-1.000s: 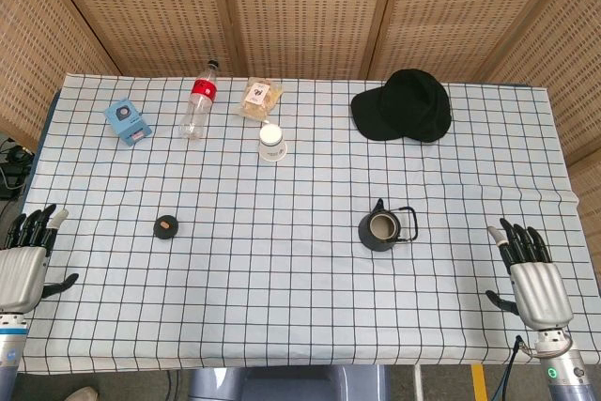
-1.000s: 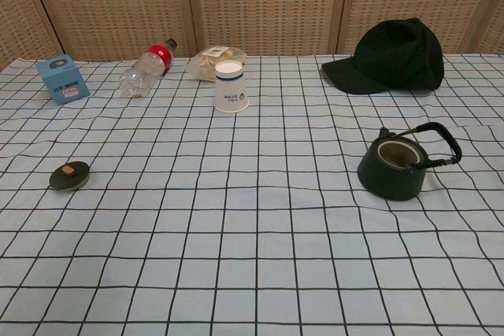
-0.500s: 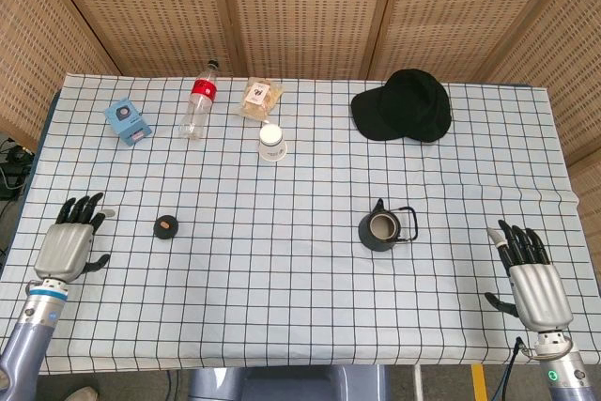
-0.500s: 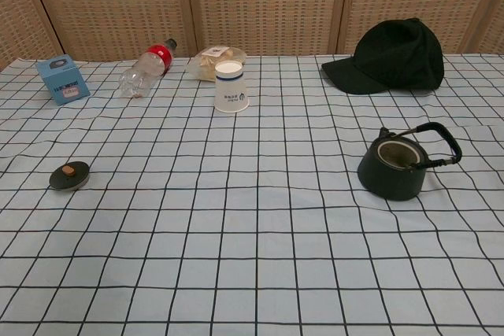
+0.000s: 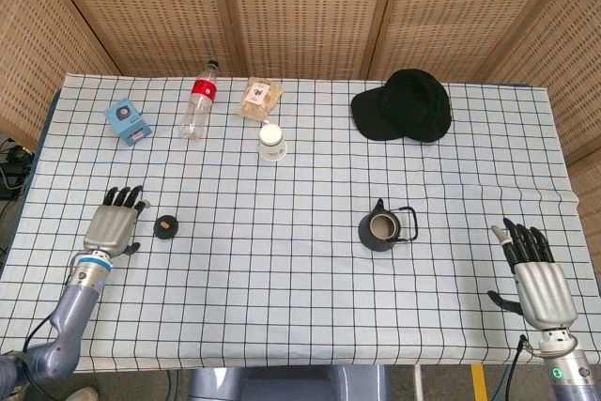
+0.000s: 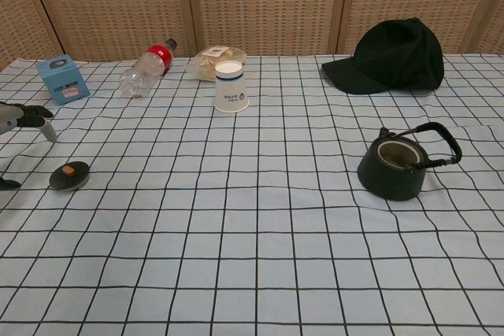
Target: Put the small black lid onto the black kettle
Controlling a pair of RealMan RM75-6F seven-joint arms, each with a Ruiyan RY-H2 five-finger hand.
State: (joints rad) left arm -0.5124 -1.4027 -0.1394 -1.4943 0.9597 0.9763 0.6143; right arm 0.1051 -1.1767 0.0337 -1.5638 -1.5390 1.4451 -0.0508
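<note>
The reach is in hand — the left hand [image 5: 111,225], fingers spread and empty, is placed just beside the lid [image 5: 166,226]. The kettle [image 5: 381,230] sits well apart, uncovered. Next, a pinch on the lid is called for — the right hand [image 5: 537,279] is open, idle.

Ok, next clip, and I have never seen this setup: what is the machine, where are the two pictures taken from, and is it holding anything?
It is a two-armed robot with humanlike hands at a checked table. One picture looks down from its head, the other looks forward from its chest. The left hand is beside the small black lid, fingers apart, holding nothing. The right hand is open near the table's right edge. The black kettle stands lidless. Behind lie a black cap, a paper cup, a bottle, a snack bag and a blue box.
</note>
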